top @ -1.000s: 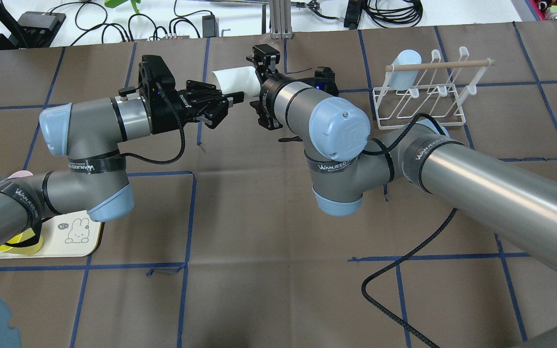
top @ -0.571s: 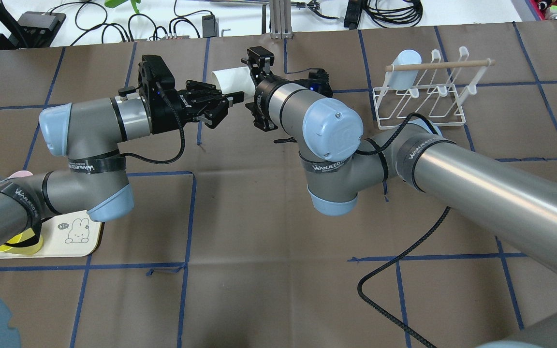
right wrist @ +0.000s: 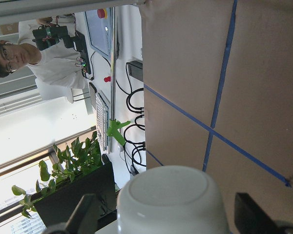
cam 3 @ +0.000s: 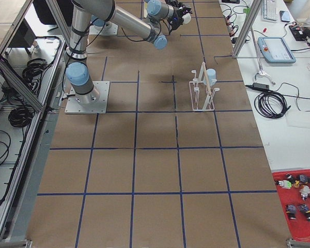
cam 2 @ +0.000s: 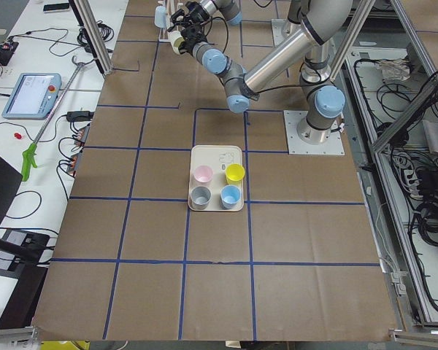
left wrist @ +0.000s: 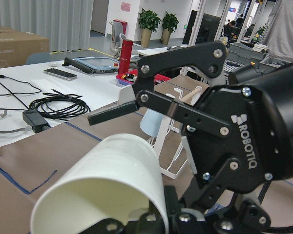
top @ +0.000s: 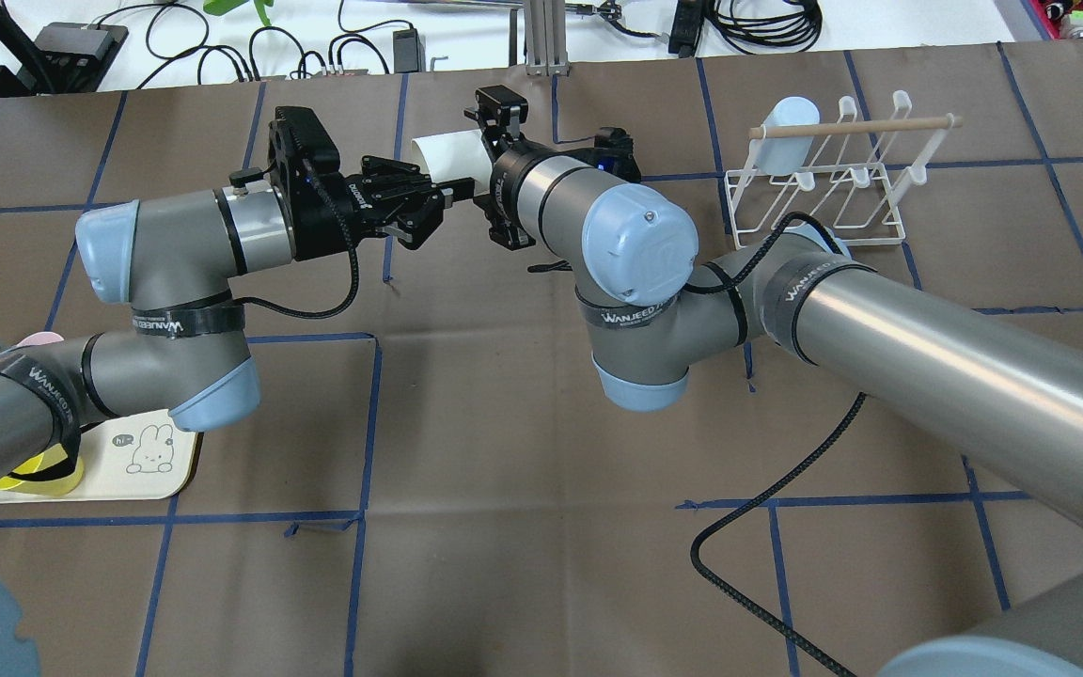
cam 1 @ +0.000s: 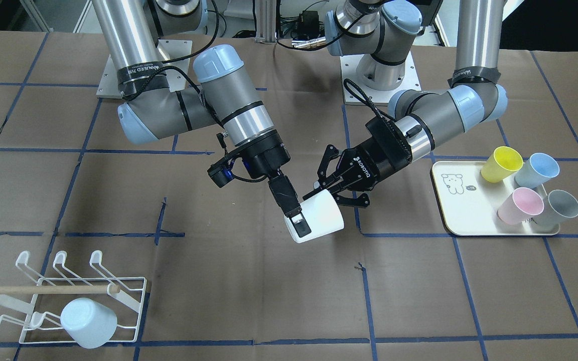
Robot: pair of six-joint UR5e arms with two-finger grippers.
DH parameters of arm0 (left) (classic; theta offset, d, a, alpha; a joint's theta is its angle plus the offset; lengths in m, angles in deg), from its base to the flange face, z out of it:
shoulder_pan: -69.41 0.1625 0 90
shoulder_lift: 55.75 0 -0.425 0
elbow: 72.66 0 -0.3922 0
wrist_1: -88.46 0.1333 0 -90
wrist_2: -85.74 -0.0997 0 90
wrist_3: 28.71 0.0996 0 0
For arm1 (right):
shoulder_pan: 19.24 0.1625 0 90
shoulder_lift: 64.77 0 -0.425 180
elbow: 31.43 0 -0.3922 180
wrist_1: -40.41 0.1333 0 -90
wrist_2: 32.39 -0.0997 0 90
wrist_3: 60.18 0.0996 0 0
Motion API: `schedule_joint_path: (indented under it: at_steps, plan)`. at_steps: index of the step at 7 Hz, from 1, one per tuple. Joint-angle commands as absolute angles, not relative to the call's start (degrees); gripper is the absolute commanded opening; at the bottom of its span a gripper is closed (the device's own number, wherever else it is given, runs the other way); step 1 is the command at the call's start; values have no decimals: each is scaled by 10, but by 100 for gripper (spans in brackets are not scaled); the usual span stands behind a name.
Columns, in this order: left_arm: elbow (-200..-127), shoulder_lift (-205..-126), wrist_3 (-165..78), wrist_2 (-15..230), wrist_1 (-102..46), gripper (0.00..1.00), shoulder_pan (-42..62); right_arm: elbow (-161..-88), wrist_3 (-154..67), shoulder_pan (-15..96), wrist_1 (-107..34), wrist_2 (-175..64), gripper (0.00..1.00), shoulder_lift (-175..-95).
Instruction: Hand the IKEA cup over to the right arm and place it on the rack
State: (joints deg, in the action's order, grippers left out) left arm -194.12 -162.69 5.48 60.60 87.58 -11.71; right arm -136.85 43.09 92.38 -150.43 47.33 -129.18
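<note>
The white IKEA cup [cam 1: 321, 215] hangs on its side above mid-table, also seen in the overhead view [top: 447, 155]. My left gripper, with slim straight fingers [right wrist: 85, 214], is shut on it; the right wrist view shows the cup's base [right wrist: 171, 195] filling the span between the right gripper's fingers. My right gripper, lettered ROBOTIQ, stands open just beside the cup's other end [top: 438, 199]. Its upper finger [left wrist: 112, 112] is clear above the cup [left wrist: 102, 190]. The white wire rack [cam 1: 128, 301] stands at the table's right end [top: 814, 202].
A pale blue cup [cam 1: 88, 316] hangs on one rack prong under the wooden dowel [cam 1: 43, 289]. The cream tray [cam 1: 464, 210] on my left holds yellow, blue, pink and grey cups. A black cable [top: 767, 527] loops over the table under the right arm.
The right arm's wrist and elbow have shifted a little leftward in the overhead view. The cup and the left gripper stay about where they were.
</note>
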Motion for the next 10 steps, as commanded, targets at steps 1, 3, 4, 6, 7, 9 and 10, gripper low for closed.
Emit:
schedule_joint_path:
  at_steps: [1, 3, 4, 6, 7, 9, 10]
  plan:
    - [-1941, -1626, 55, 606, 876, 5, -117, -1367, 431, 925, -1504, 473, 99, -1286]
    - [-1941, -1625, 55, 606, 876, 5, -117, -1365, 431, 928, -1504, 473, 99, -1286]
    - [-1941, -1625, 55, 606, 876, 5, -118, -1365, 431, 928, -1504, 473, 99, -1286]
    - [-1941, -1625, 54, 606, 876, 5, -118, -1361, 432, 930, -1502, 473, 99, -1287]
    - [-1941, -1625, 54, 606, 876, 5, -118, -1361, 432, 933, -1501, 473, 99, -1287]
    - [-1941, -1624, 43, 605, 876, 6, -118, -1361, 431, 934, -1501, 472, 91, -1286]
    - [-1941, -1624, 43, 605, 876, 6, -118, -1361, 430, 934, -1501, 472, 74, -1286]
